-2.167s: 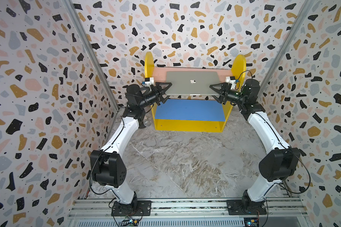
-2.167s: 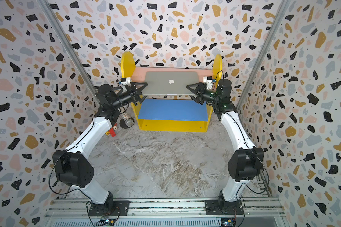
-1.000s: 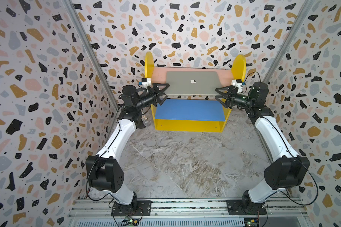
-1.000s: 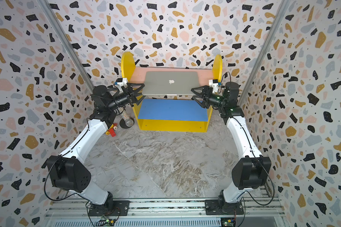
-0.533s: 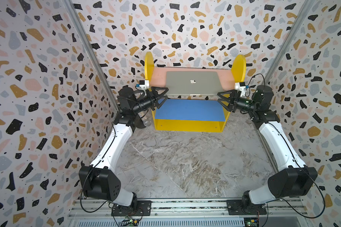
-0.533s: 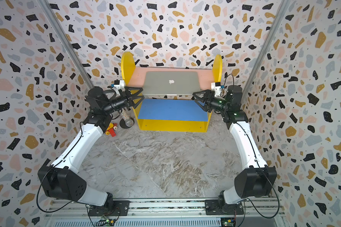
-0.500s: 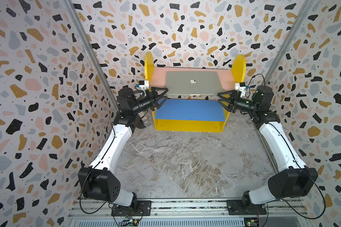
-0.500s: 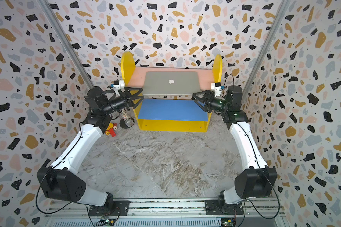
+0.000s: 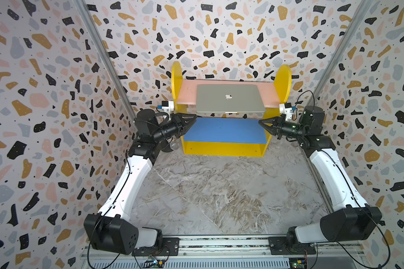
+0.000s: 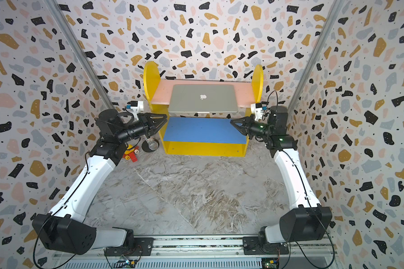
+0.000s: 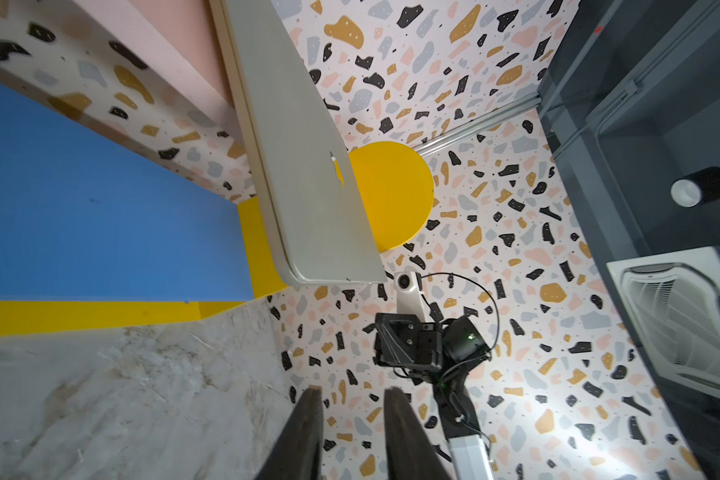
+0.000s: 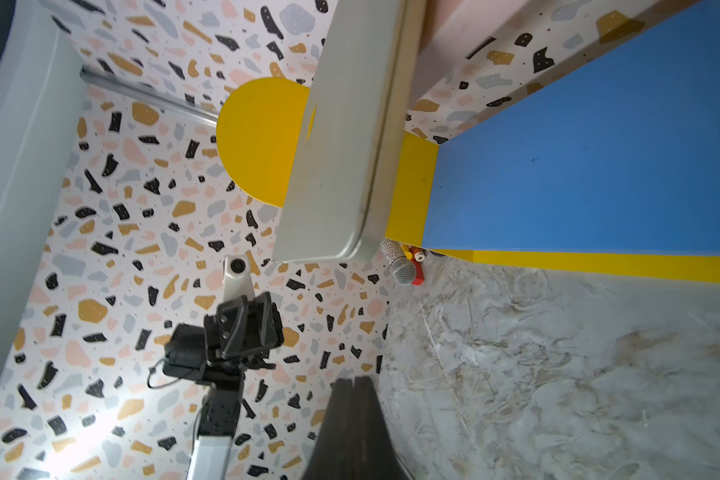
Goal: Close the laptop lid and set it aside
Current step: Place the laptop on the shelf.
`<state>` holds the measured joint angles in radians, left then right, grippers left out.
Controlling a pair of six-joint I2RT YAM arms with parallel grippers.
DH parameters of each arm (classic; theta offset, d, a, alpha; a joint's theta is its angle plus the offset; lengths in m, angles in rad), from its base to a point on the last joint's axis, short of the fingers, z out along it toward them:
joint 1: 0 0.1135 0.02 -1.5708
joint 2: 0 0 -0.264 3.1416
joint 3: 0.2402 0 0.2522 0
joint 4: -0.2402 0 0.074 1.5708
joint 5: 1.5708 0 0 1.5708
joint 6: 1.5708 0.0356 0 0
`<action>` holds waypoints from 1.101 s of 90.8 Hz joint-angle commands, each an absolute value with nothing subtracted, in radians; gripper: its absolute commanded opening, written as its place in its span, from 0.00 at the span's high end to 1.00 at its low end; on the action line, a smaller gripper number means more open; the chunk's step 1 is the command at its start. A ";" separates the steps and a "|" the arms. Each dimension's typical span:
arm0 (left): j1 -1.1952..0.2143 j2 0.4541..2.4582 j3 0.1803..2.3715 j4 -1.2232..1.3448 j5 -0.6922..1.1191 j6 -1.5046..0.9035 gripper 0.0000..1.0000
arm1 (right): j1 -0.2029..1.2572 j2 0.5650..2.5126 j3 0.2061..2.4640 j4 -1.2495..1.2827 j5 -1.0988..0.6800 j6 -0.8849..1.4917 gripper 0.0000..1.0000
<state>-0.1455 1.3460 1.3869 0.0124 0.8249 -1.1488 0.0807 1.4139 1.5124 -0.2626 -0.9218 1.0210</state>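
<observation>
Starting on the left: a little red and yellow toy (image 10: pixel 130 153) and a silver microphone (image 10: pixel 152 144) lie on the marble tabletop (image 9: pixel 219 198) near its back left corner, just beside the yellow shelf unit (image 9: pixel 224 149). The left gripper (image 9: pixel 194 116) hangs above them at the left end of the blue lower shelf (image 9: pixel 224 131). In the left wrist view its fingers (image 11: pixel 304 432) sit a narrow gap apart with nothing between them.

The shelf unit stands at the middle of the tabletop's back edge. The laptop (image 9: pixel 230 100) lies flat on the pink top shelf (image 9: pixel 187 93), roughly centred between the two yellow side panels. The laptop lid (image 10: pixel 203 99) is fully down, apple logo facing up, and its front edge pokes out a bit past the pink shelf's front edge.

On the right, the right gripper (image 9: pixel 259 121) hovers at the right end of the blue shelf, below the laptop's right corner and clear of it. Its fingers (image 12: pixel 341 415) are pressed together and hold nothing.
</observation>
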 commanded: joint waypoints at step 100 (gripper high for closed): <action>-0.345 1.498 1.935 -0.806 0.472 -0.468 1.00 | 0.345 1.694 2.359 -1.280 -0.230 0.273 1.00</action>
